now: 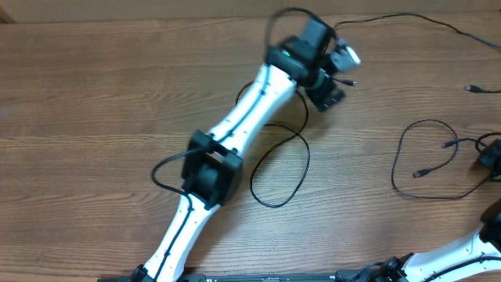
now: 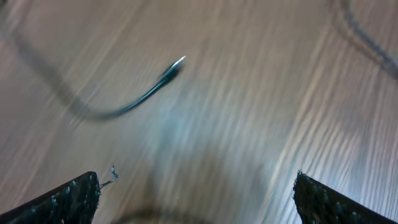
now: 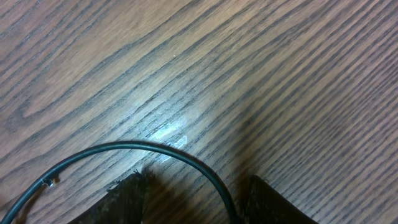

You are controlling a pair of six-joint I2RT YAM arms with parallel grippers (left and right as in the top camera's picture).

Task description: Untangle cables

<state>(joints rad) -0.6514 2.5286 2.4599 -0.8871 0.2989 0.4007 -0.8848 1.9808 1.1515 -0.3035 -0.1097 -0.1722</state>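
Several thin black cables lie on the wooden table. One loop (image 1: 280,166) runs under my left arm, another loop (image 1: 423,160) with two small plugs lies at the right, and a long strand (image 1: 407,17) crosses the far right. My left gripper (image 1: 327,92) hovers at the far middle, wide open and empty. Its blurred wrist view shows a silver-tipped cable end (image 2: 163,78) ahead of the left gripper (image 2: 196,180). My right gripper (image 1: 491,159) sits at the right edge beside the right loop. In its wrist view the right gripper (image 3: 198,180) stands open, and a cable (image 3: 186,155) arcs between its fingers, close to the right finger (image 3: 273,202).
A loose short plug (image 1: 473,88) lies at the far right. The left arm's white links (image 1: 235,133) stretch diagonally from the near left edge across the middle of the table. The right arm's link (image 1: 462,251) shows at the near right corner.
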